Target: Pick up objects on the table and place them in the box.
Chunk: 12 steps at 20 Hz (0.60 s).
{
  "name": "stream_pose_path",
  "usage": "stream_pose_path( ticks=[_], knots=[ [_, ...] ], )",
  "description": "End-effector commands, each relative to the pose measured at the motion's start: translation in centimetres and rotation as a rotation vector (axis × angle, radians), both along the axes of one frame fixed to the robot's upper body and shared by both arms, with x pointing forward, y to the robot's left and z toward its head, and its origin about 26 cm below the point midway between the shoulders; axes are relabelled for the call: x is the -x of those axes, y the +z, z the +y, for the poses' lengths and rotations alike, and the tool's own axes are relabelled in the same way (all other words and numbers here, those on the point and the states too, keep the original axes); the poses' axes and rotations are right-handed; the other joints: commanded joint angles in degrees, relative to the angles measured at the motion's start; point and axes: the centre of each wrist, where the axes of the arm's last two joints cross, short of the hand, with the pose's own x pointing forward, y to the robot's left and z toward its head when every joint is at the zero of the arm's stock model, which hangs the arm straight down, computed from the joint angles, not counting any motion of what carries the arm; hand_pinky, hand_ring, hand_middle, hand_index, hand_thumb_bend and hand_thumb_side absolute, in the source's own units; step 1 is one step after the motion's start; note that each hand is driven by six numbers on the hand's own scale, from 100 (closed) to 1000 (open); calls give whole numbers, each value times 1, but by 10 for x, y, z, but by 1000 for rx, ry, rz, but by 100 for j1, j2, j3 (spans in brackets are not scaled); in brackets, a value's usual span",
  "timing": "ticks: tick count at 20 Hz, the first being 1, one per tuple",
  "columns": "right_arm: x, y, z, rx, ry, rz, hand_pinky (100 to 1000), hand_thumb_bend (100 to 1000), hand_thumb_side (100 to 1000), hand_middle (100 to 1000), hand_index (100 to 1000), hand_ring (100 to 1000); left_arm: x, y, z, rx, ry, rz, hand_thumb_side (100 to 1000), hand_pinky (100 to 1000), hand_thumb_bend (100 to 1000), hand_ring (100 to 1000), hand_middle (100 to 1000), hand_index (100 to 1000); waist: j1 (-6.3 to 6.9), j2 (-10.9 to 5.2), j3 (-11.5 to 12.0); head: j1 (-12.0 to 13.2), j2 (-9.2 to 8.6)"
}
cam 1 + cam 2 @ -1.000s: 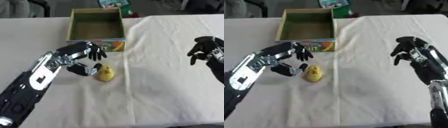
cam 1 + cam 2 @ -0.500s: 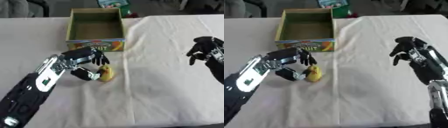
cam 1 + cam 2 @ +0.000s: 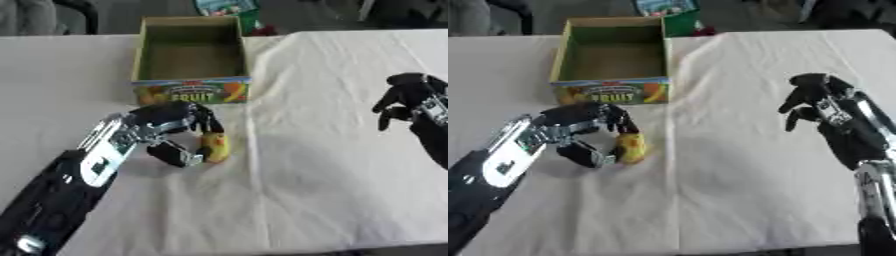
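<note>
The open green-lined cardboard box [image 3: 189, 52] holds nothing visible. Just before it, the left hand [image 3: 171, 131] curls round a small yellow toy [image 3: 214, 146]; the right hand [image 3: 814, 100] hangs curled, holding nothing.

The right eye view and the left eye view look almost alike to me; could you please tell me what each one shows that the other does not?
Only the right eye view shows the right arm running down from the right robot hand to the lower edge. Only the left eye view shows more tablecloth left of the box; there the right arm is cut off by the right edge. Both show the left robot hand curled round the yellow object on the white tablecloth, the open, empty box beyond it, and the right robot hand empty, fingers bent.
</note>
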Motion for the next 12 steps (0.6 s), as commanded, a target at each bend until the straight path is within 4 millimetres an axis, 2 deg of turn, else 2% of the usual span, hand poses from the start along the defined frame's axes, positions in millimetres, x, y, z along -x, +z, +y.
stream_pose_path(
  ticks=[1,7,11,12],
  knots=[
    [0,10,0,9,8,-31,382,100,501,521,737,564,-3,6,-3,-29,-18,-44,272,634,187,699,714,830,-10,-77,-12,-15,-77],
    [-1,9,0,10,10,-30,382,100,502,521,737,564,-5,5,-5,-76,-37,-75,273,654,249,707,725,842,-9,-73,-23,-21,-76],
    [-1,9,0,10,9,-30,382,100,502,521,737,564,-7,6,-5,-103,-37,-106,292,594,243,642,666,817,-11,-70,-28,-21,-77],
    [-1,9,0,10,9,-30,382,100,502,521,737,564,-7,6,-4,-110,-36,-117,297,570,217,617,627,792,-11,-70,-28,-21,-75]
  ],
)
